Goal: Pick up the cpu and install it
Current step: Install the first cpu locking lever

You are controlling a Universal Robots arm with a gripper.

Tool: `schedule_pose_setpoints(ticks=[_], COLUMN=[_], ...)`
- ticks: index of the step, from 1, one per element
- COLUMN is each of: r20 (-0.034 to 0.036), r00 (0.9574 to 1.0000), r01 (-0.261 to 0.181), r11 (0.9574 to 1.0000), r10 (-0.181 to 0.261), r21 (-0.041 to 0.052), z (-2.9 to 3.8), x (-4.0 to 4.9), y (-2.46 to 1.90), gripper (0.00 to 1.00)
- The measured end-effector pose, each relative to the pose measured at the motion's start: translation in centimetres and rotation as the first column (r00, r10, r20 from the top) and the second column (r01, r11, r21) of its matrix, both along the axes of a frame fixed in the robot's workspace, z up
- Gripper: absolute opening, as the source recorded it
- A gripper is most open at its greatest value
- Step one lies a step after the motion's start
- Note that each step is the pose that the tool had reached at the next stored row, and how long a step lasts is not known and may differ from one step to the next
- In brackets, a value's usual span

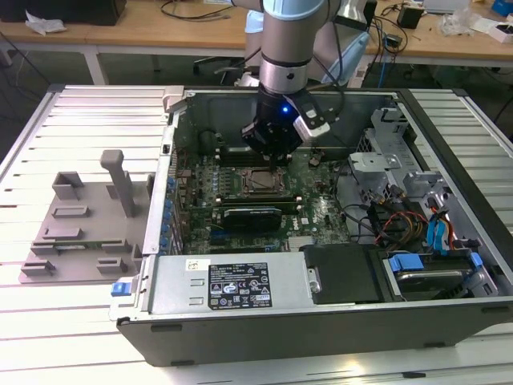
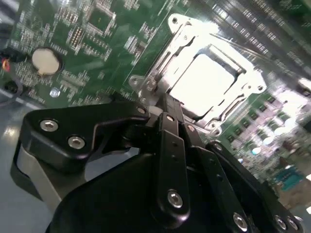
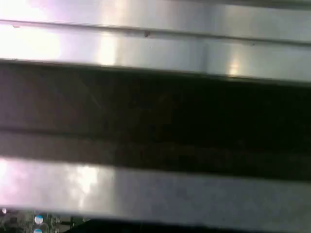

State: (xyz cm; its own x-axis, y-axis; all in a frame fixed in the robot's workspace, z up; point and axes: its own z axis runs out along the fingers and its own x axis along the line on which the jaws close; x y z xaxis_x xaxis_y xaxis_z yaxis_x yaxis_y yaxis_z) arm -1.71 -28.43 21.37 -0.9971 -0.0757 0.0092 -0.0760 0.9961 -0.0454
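Observation:
In the second wrist view the cpu [image 2: 206, 80] is a bright silvery square lying flat inside the metal socket frame [image 2: 167, 73] on the green motherboard [image 2: 97, 43]. My gripper [image 2: 165, 104] hangs just beside the socket's edge. Its black fingers [image 2: 170, 141] are pressed together with nothing between them. In the exterior view the gripper [image 1: 276, 156] hovers inside the open computer case, right above the far edge of the socket [image 1: 255, 183].
A grey plastic tray [image 1: 76, 224] with raised blocks lies on the slatted table at the exterior view's left. The case holds a silver-grey power supply [image 1: 240, 285], drive bays [image 1: 425, 265] with cables, and a round coin cell [image 2: 46, 60]. Case walls [image 1: 172, 160] surround the board.

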Motion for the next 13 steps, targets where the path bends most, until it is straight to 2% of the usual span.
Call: schedule_pose_setpoints(ticks=[2, 3, 5, 7, 11, 13], r20=[0.0001, 0.0002, 0.0003, 0.0009, 0.0011, 0.0011], r00=[1.0, 1.0, 1.0, 1.0, 1.0, 1.0], r01=[0.0, 0.0, 0.0, 0.0, 0.0, 0.0], r11=[1.0, 1.0, 1.0, 0.9999, 0.9998, 0.9998], r10=[0.0, 0.0, 0.0, 0.0, 0.0, 0.0], r21=[-0.0052, -0.0069, -0.0093, -0.0113, -0.0176, -0.022], z=[-0.01, 0.01, 0.25, 0.82, 2.88, 4.36], x=[0.0, 0.0, 0.0, 0.0, 0.0, 0.0], y=[-0.99, -1.31, -1.48, -1.51, -1.51, -1.51], gripper=[0.11, 0.11, 0.11, 0.11, 0.11, 0.11])
